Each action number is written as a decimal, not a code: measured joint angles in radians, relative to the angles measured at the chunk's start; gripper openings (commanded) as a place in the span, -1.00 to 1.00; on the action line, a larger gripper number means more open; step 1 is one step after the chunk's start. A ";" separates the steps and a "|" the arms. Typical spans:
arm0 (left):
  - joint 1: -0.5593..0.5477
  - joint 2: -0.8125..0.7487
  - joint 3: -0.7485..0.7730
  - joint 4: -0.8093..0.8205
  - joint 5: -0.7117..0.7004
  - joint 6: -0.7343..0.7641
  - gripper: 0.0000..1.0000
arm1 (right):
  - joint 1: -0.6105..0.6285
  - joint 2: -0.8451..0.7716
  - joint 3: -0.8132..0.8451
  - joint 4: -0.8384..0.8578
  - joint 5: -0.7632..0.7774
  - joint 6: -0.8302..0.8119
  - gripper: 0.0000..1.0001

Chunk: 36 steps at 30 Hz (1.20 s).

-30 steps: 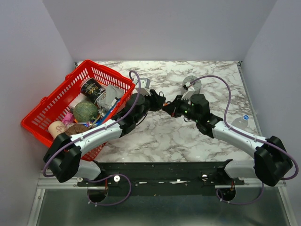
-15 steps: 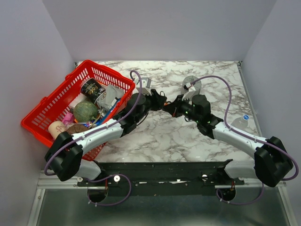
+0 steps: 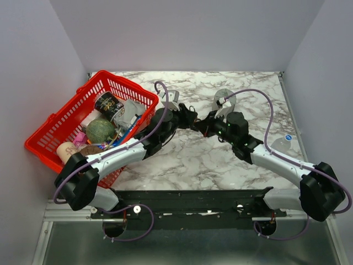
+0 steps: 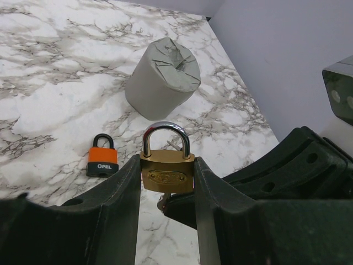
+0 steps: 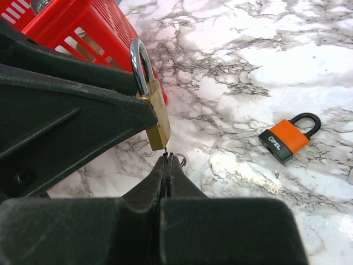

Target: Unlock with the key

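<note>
Key [image 5: 165, 150] into keyhole is the step we judge to be in hand. At the left of the top view, the red basket [image 3: 66, 118] of odds and ends sits on the surface [image 3: 209, 160] and plays no part.

Just right of it, near mid-frame, the left gripper [image 3: 186, 117] is about half open. It is clamped on the body of the brass padlock [image 4: 167, 174], one finger on each side, with the shackle upright and closed. In the left wrist view the orange padlock [image 4: 102, 160] lies flat to the lower left of the brass one, apart from it. A grey roll [image 4: 160, 77] stands beyond, toward the top centre.

Further right in the top view, the right gripper [image 3: 203, 126] faces the left one tip to tip. Its fingers [image 5: 157, 176] are pressed fully together on the key. In the right wrist view only the thin blade shows, rising from the fingertips at mid-frame to the padlock's underside, with a small ring [image 5: 181, 160] just right of it. The head is hidden. We cannot tell whether the blade has entered the keyway or merely touches its mouth.

The next move, as we judge it, calls for a straight push along the blade's line while the left gripper braces the lock, then a twist of the right wrist. Sideways drift could bend so thin a blade.
</note>
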 measured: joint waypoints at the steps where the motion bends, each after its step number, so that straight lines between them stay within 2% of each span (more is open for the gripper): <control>1: 0.000 0.002 0.002 -0.001 0.000 0.000 -1.00 | 0.000 0.000 0.000 0.000 0.002 -0.007 -0.99; 24: -0.031 0.031 0.036 -0.030 -0.015 0.103 -1.00 | 0.032 -0.025 0.020 -0.068 0.118 -0.058 -0.99; 36: -0.043 0.035 0.041 -0.011 -0.022 0.110 -1.00 | 0.033 -0.051 -0.002 -0.046 0.135 -0.056 -0.99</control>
